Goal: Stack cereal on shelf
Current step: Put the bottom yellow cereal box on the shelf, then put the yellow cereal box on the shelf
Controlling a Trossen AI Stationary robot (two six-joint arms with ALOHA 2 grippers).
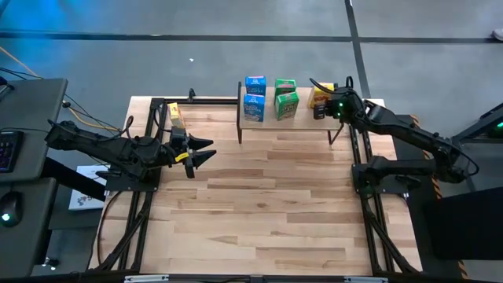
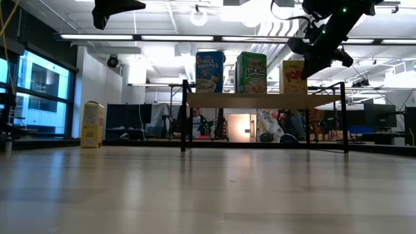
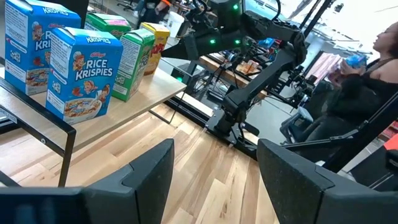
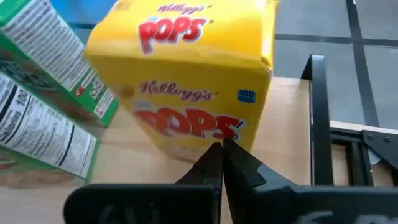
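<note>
The shelf (image 1: 302, 123) stands at the table's far edge. On it stand two blue boxes (image 1: 255, 96), two green boxes (image 1: 286, 98) and one yellow box (image 1: 320, 94), all upright on their bases. A second yellow box (image 1: 174, 115) stands on the table to the left of the shelf; it also shows in the low view (image 2: 93, 125). My right gripper (image 4: 222, 150) is shut, with its tips at the shelf's yellow box (image 4: 186, 81). My left gripper (image 1: 206, 153) is open and empty, raised over the table's left side. My right gripper has its shut fingertips (image 4: 214, 155) at the lower part of the yellow box's printed broad face (image 4: 186, 127). They come slanting down from the table's near right side. I cannot tell whether they touch it. The box stands upright on the shelf board.
Black frame rails (image 1: 360, 149) run along both sides of the table. The shelf's thin black legs (image 2: 184, 117) stand at its corners. The wood tabletop (image 1: 267, 204) spreads out nearer than the shelf. A person (image 3: 367, 81) sits beyond the table's right side.
</note>
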